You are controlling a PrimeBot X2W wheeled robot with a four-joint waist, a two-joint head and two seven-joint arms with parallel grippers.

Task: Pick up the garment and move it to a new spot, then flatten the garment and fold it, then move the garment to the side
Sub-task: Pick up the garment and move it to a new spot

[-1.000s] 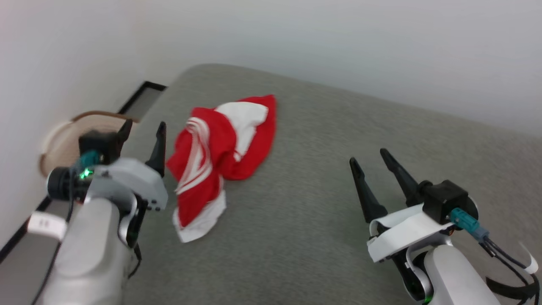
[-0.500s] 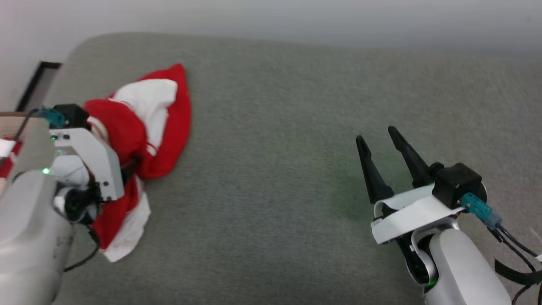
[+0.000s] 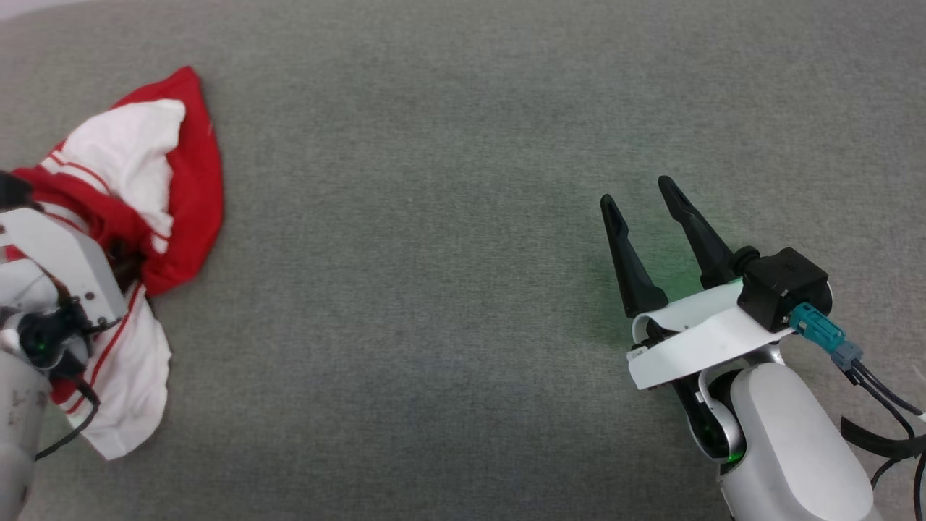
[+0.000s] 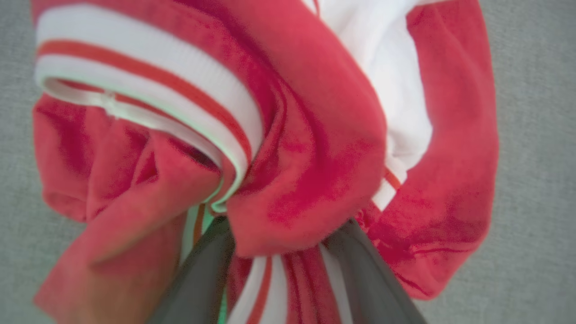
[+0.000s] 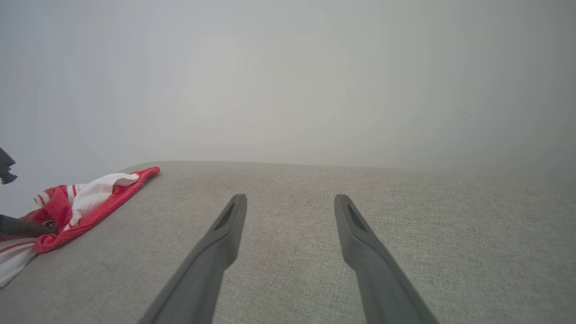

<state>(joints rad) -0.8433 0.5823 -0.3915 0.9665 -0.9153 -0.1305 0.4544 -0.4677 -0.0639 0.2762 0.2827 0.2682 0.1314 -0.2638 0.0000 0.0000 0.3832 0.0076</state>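
Garment (image 3: 189,189) is in a crumpled heap at far left of head view, on a grey fabric-covered surface (image 3: 448,304). Red body, white panel on top at upper left, white-and-red stripe trim along the edges. A white part trails down toward the lower left corner. Not flattened, not folded.

Left gripper (image 4: 284,227) is pushed into the heap. In the left wrist view its two dark fingers (image 4: 202,274) rise from the bottom edge, and a thick fold of red cloth bulges down between them. Striped rib trim curls across the upper left of that view. Jaws are partly closed and closing, narrower than the other arm's. The tips are hidden under cloth, so a pinch can't be confirmed; it looks like no firm clamp. In head view the pale left wrist housing (image 3: 54,268) covers the left part of the heap.

Right gripper (image 3: 635,192) is at right of head view, well apart from the garment, over bare grey fabric. Jaws are spread wide with nothing between them. In the right wrist view the garment lies at the left edge and a plain pale wall (image 5: 288,81) fills the top.
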